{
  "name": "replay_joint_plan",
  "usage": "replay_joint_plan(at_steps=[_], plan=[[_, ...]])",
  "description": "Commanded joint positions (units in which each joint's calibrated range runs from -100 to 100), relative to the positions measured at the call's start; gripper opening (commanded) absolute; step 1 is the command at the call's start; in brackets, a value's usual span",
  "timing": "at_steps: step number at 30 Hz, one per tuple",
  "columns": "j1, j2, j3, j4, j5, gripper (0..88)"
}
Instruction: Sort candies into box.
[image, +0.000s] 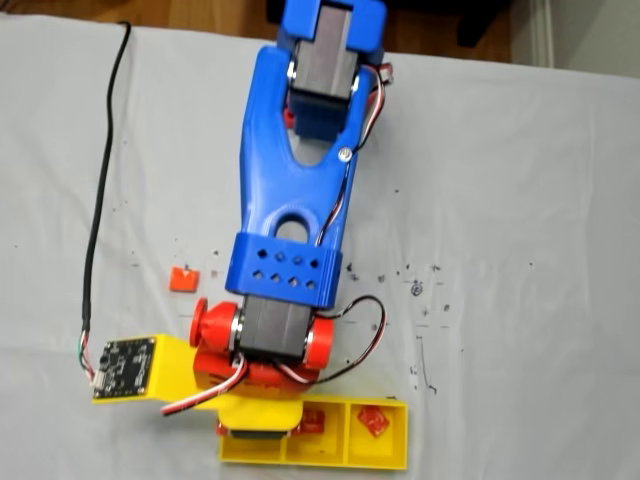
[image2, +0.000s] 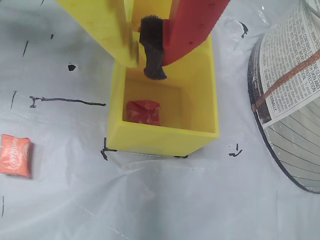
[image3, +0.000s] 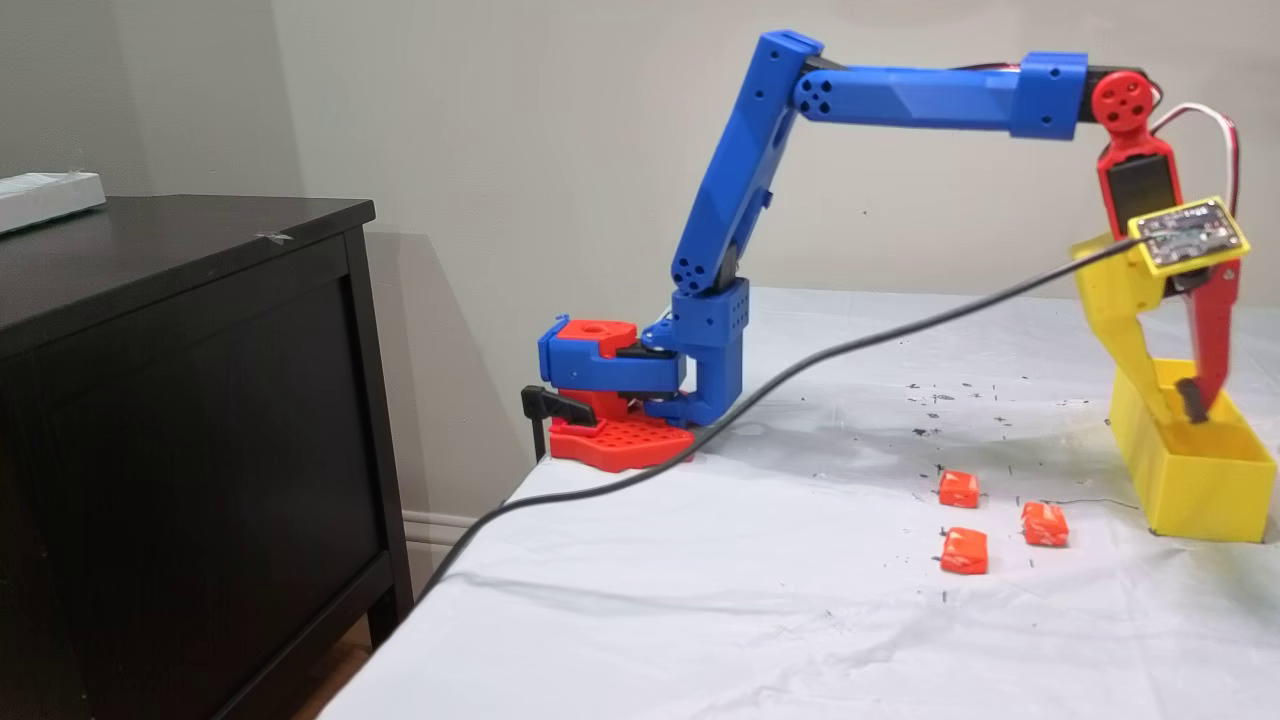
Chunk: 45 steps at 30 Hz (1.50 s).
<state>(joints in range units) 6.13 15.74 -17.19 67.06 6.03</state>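
The yellow box (image3: 1195, 490) stands at the right end of the white-covered table, and in a fixed view from above it lies at the bottom edge (image: 390, 462). My gripper (image3: 1180, 408) reaches down into it, its yellow and red fingers meeting at the tips with nothing between them. In the wrist view the gripper (image2: 142, 65) hangs over a compartment of the box (image2: 160, 137) holding one red candy (image2: 142, 111). From above, red candies lie in the middle (image: 311, 423) and right (image: 373, 421) compartments. Three orange candies (image3: 958, 488) (image3: 1044, 523) (image3: 964, 550) lie on the cloth; one orange candy (image2: 15, 155) (image: 182, 279) appears in the other views.
A round object covered in newsprint (image2: 290, 90) stands close to the box on the right of the wrist view. A black cable (image3: 800, 370) runs across the table to the wrist camera. A dark cabinet (image3: 180, 420) stands beside the table. Ink marks dot the cloth.
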Motion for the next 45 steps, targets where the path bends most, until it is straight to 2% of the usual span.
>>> replay_joint_plan(at_steps=[1,17,34,45], plan=[[1.39,-10.05,1.40,0.60,0.68,0.2],[4.11,-20.57,19.42,5.18,8.01,0.2],[8.64,-31.17,38.27,3.38,12.75,2.8],[8.28,-35.75,46.37,-2.35,11.82,3.6]])
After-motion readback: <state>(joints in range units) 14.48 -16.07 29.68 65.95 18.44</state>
